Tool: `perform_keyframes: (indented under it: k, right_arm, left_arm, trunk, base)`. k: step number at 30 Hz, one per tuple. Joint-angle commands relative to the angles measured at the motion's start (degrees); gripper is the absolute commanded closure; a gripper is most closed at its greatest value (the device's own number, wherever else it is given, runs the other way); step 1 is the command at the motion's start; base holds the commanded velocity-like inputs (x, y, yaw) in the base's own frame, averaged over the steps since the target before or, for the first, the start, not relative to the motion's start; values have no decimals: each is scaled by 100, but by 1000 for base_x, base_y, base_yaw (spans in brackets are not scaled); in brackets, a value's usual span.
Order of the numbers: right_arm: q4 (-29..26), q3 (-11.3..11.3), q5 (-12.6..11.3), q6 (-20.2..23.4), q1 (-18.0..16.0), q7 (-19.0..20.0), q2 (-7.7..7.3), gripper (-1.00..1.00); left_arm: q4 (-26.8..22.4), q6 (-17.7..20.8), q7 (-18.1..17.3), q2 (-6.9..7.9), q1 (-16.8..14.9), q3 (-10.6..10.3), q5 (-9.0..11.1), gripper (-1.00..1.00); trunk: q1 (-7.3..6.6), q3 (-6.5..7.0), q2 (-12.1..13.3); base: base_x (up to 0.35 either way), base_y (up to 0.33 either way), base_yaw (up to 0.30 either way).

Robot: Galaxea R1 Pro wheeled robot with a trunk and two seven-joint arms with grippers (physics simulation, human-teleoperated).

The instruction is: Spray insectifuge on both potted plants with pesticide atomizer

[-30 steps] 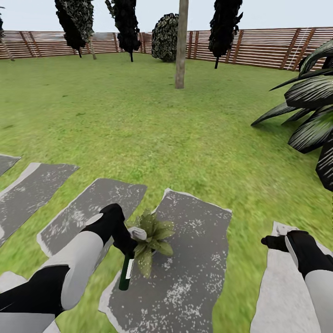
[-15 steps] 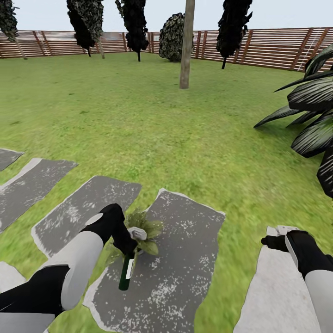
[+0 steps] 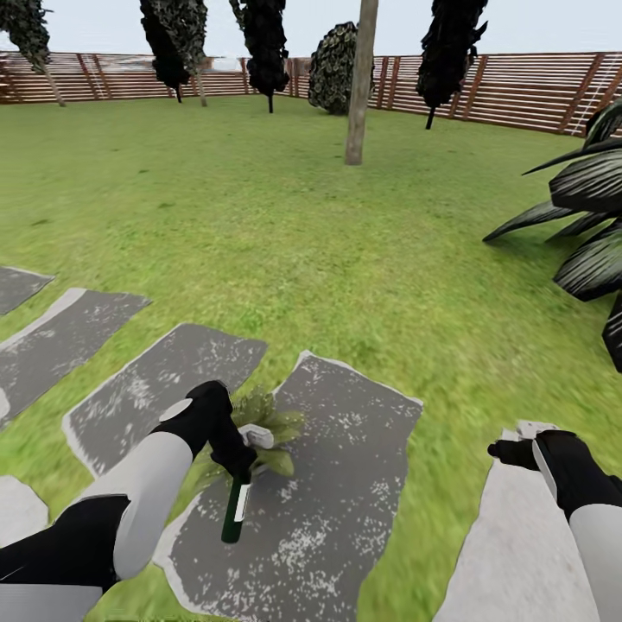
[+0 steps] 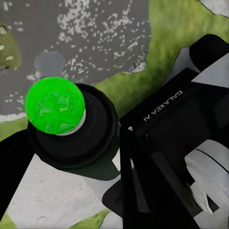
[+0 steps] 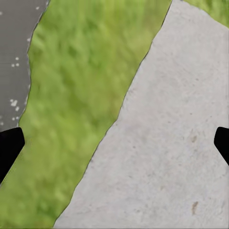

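The view has swung slightly; the left claw (image 3: 242, 453) clenches the pesticide atomizer (image 3: 233, 511) beside 1 potted plant (image 3: 263, 428), the right claw (image 3: 505, 451) released; spraying seems next.

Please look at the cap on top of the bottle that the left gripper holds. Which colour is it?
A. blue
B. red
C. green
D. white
C: in the left wrist view the round cap on top of the black pesticide atomizer, held in the left gripper, is bright green.
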Motion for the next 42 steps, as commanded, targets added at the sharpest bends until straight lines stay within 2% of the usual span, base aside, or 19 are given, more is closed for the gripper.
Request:
perform_keyframes:
  k: [1,11,18,27,35,42]
  right_arm:
    - [-9,-19,59,23,0,50,2,-100]
    - [-9,-1,59,23,2,50,2,-100]
    - [-9,-1,59,23,2,48,2,-100]
    - [-9,0,59,23,1,41,2,-100]
    - [-9,0,59,23,0,42,2,-100]
    - [-9,-9,59,23,-2,46,2,-100]
  left_arm:
    - [-3,53,-40,-8,-2,41,-62,100]
    - [3,53,-40,-8,-1,35,-62,100]
    - [7,53,-40,-8,-1,40,-62,100]
    - [16,53,-40,-8,-1,38,-62,100]
    - [16,53,-40,-8,-1,33,-62,100]
    - [16,53,-40,-14,13,32,-62,100]
  trunk:
    - [-1,-4,-2]
    - [-1,-4,-2]
    - [-1,-4,-2]
    - [-1,-4,-2]
    - [-1,-4,-2]
    - [-1,-4,-2]
  base:
    - [0,0,248]
    - [0,-4,184]
    - [3,-281,27]
    - [208,-241,243]
    - [82,-79,243]
    - [-14,-9,30]
